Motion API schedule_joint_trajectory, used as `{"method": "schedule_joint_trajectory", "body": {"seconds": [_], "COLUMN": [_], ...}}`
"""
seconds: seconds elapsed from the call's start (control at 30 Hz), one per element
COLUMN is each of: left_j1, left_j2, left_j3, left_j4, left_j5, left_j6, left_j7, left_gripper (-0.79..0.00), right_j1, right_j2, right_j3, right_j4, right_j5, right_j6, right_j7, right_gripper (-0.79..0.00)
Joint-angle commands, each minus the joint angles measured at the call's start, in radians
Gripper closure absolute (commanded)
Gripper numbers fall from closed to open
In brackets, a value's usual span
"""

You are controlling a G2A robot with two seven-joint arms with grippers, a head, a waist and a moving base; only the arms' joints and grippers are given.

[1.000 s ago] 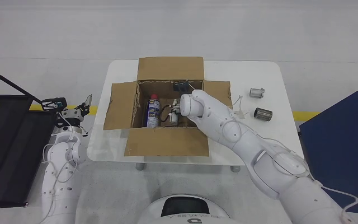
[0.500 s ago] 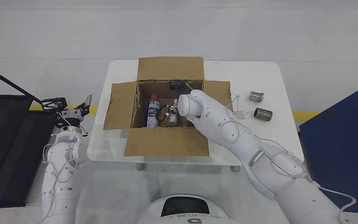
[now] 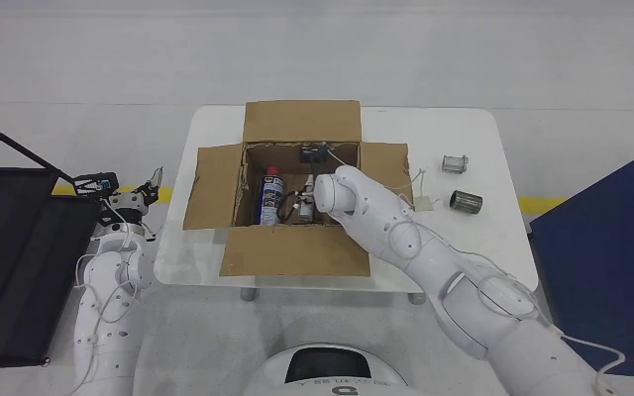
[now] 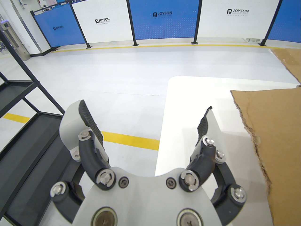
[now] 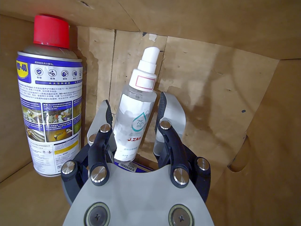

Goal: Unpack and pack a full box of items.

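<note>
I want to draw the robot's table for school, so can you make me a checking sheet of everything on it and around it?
Surface: white table, bare parts look clean.
Job's things: open cardboard box; inside, red-capped spray can and clear spray bottle side by side, apart. Right of the box: far metal cylinder, near metal cylinder, small white part.
Clutter: nothing seen.
Pincers: right pincer inside the box, jaws either side of the spray bottle, not closed on it. Left pincer open, holding nothing, past the table's left edge.
Cables: thin wire on the small white part.
Surroundings: blue-and-white fence panels, black rack, yellow floor line.
</note>
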Motion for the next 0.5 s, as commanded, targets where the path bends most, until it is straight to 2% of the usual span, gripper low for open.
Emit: {"method": "schedule_joint_trajectory", "body": {"seconds": [0.0, 0.1, 0.2, 0.27, 0.4, 0.47], "left_j1": [0.000, 0.000, 0.000, 0.000, 0.000, 0.000], "left_j2": [0.000, 0.000, 0.000, 0.000, 0.000, 0.000], "left_j3": [0.000, 0.000, 0.000, 0.000, 0.000, 0.000], "left_j4": [0.000, 0.000, 0.000, 0.000, 0.000, 0.000], "left_j5": [0.000, 0.000, 0.000, 0.000, 0.000, 0.000], "left_j6": [0.000, 0.000, 0.000, 0.000, 0.000, 0.000], "left_j7": [0.000, 0.000, 0.000, 0.000, 0.000, 0.000], "left_gripper": [-0.785, -0.785, -0.785, -0.785, -0.785, -0.785], "right_j1": [0.002, 0.004, 0.007, 0.011, 0.018, 0.022], "right_j2": [-0.005, -0.014, -0.023, -0.028, -0.036, -0.034], "right_j3": [-0.005, -0.012, -0.015, -0.013, 0.002, 0.016], "right_j4": [0.003, 0.010, 0.020, 0.030, 0.047, 0.048], "right_j5": [-0.012, -0.029, -0.041, -0.043, -0.032, -0.024], "right_j6": [0.007, 0.022, 0.037, 0.046, 0.046, 0.029], "right_j7": [0.005, 0.010, 0.015, 0.019, 0.030, 0.040], "right_gripper": [-0.385, -0.369, -0.305, -0.234, 0.000, 0.000]}}
